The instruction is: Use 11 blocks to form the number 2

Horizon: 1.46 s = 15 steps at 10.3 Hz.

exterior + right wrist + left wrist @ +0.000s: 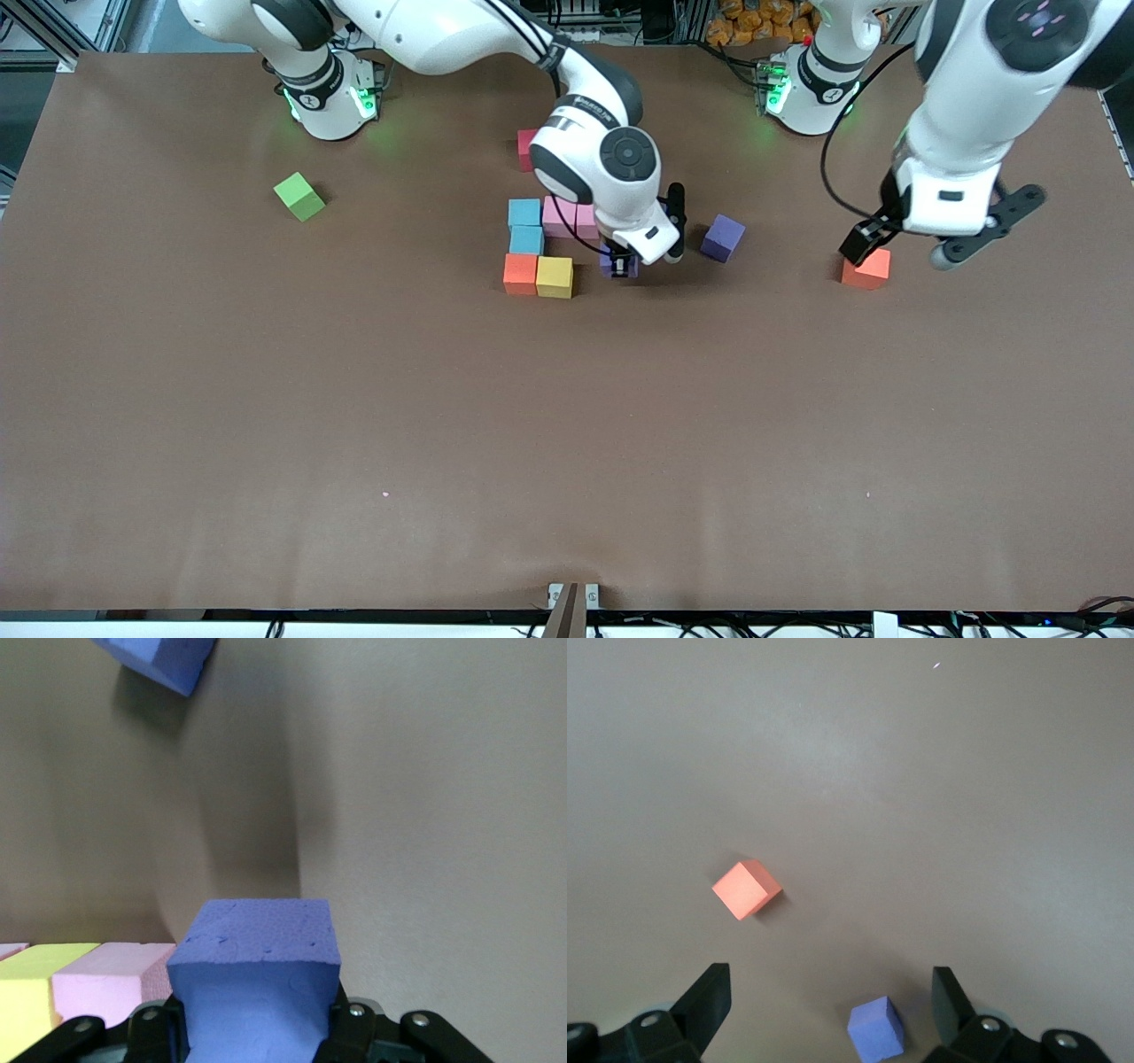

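The right tool [623, 263] gripped a purple block [257, 979] tight, just beside the yellow block [555, 276] in the unfinished number 2 [542, 250]. The left tool [833, 1014] moved wide open over the worktop [266, 399], near the orange-red block [866, 268].

My own wrist covers part of the red cube [526, 149] and part of the pink cubes [560, 215].

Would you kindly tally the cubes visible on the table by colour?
Green cube: 1
Red cube: 1
Light blue cubes: 2
Pink cubes: 2
Orange cubes: 2
Yellow cube: 1
Purple cubes: 2, one in the right gripper
Total: 11 visible
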Motion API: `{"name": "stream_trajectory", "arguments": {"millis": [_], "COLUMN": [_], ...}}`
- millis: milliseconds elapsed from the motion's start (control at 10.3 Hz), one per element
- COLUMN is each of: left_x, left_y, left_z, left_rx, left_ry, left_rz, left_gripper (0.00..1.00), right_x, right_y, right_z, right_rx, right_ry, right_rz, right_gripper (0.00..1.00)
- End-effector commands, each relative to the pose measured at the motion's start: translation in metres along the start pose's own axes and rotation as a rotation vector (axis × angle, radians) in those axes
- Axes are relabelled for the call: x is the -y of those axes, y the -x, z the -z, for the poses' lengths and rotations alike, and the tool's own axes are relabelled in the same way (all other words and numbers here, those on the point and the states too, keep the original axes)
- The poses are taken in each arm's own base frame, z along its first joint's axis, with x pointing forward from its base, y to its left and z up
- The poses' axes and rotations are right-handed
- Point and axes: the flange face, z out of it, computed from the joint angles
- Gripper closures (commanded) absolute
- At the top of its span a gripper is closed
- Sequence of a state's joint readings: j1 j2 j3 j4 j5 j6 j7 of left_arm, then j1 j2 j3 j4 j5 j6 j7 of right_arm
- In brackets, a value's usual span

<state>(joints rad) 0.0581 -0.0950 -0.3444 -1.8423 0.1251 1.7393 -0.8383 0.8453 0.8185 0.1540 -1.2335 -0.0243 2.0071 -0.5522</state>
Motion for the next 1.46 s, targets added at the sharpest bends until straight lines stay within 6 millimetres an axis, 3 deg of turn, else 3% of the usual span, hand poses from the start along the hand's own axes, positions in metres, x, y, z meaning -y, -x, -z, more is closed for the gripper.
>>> {"name": "stream_trajectory", "arguments": {"millis": [0,195,487,584,779,1363], "left_x": [-0.004,-0.002,0.037,0.044,0.062,0.067], "left_y": [-0.017,-0.032,-0.079,-0.082,-0.090,-0.090], "left_z": [0.042,0.054,0.045,0.047,0.043,0.046], "left_rx": [0.015,-0.004,0.003,0.000,0.030,0.044], "left_ry": [0.046,0.071,0.094,0.115,0.111,0.147], "left_rz": [-0.103,-0.203,-0.437,-0.571,-0.582,-0.555], "left_gripper": [0.00,0.00,0.00,0.00,0.00,0.00], "right_x": [-0.014,-0.014,-0.014,-0.015,-0.012,-0.011], "right_y": [0.003,0.011,0.019,0.022,0.031,0.041], "right_z": [-0.020,-0.035,-0.053,-0.057,-0.064,-0.061], "right_rx": [0.055,0.101,0.091,0.097,0.102,0.117], "right_ry": [0.033,0.044,0.051,0.061,0.060,0.055], "right_rz": [0.004,0.021,0.022,0.025,0.026,0.012], "right_gripper": [1.00,1.00,1.00,1.00,1.00,1.00]}}
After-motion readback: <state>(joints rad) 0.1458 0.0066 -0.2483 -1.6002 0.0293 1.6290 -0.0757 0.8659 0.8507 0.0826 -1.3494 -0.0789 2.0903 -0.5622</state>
